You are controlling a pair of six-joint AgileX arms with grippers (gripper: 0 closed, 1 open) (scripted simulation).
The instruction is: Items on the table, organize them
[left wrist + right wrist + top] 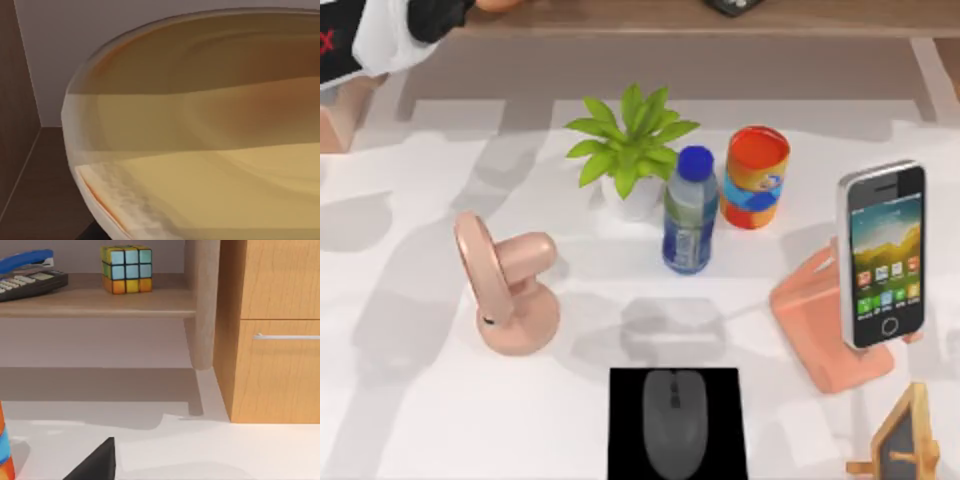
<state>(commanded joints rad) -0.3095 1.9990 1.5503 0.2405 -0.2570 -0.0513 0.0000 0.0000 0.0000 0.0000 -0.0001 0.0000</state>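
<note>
At the far left corner of the top view, my left arm (380, 35) reaches over the wooden shelf (670, 18). Its wrist view is close against a wide, shallow, tan-coloured bowl (200, 125), probably a dish on the shelf, though so near a view leaves that unsure. I cannot tell how far its claw is open or whether it has hold of anything.

On the white table (410, 420), a pink fan (505, 285) stands at the left. Right of it, in the middle, a potted plant (632, 145) sits just beside a blue-capped bottle (688, 210), with the orange cup (757, 175) right of the bottle. Nearer, the grey mouse (673, 420) lies centred on a black mat (625, 400). At the right the phone (883, 255) leans on a pink stand (810, 310), with a small wooden-framed board (900, 445) nearer.

My right claw's state I cannot tell either; its wrist view looks toward the shelf with a colour cube (126, 269), a calculator (30, 284) and a wooden drawer cabinet (275, 330).

If the left arm is setting something down, it should lower gently and keep it level.
</note>
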